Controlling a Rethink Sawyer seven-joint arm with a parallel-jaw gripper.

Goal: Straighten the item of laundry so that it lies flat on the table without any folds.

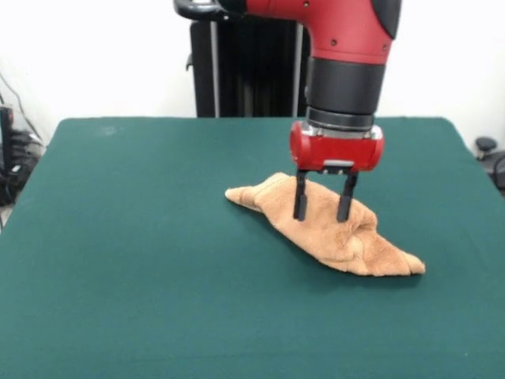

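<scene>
Front view: orange-tan towel [335,229] lies crumpled in a long bunched ridge right of centre on the green table [142,260], gripper [323,217] straight above its middle with both black fingers [301,199] spread apart, tips down above the folds, nothing clamped between them.

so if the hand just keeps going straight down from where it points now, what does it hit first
Most likely the towel: the open hand points down at its bunched middle, fingertips above the cloth, though one view leaves depth unsure.
</scene>
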